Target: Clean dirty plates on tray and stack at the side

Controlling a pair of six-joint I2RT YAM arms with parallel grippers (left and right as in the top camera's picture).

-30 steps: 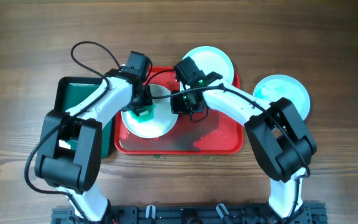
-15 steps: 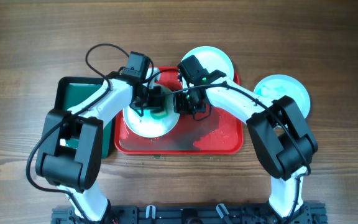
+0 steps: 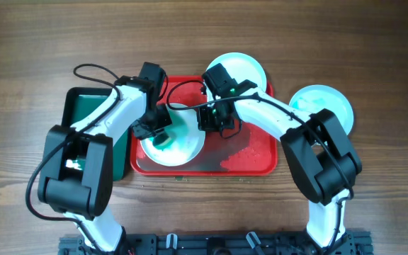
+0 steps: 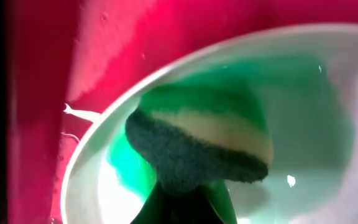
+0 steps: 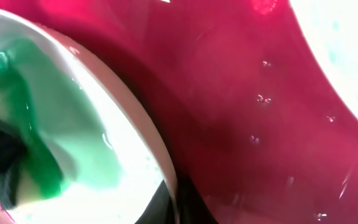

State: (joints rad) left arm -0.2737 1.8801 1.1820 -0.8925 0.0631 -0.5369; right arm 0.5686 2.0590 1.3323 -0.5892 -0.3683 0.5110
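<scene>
Presently, a sponge (image 4: pixel 204 146) is pinched in the left pincer (image 3: pixel 159 132) and pressed onto the left part of a plate (image 3: pixel 186 144), which lies in the left half of the tray (image 3: pixel 250 161). The plate's right rim is clamped by the right pincer (image 3: pixel 210 122). The plate is thus found directly beneath the left pincer and to the left of the right one, and the left arm is judged better placed for the wiping stroke. The plate is round, glossy and wet, smeared teal-green across its well. The sponge is soft, with a dark green scouring face and a yellow foam layer. The tray is smooth red plastic, filmed with water. A second plate (image 3: pixel 243 69) lies across the tray's far rim. A third plate (image 3: pixel 328 106) is set on the wooden surface (image 3: pixel 374 42) to the right.
</scene>
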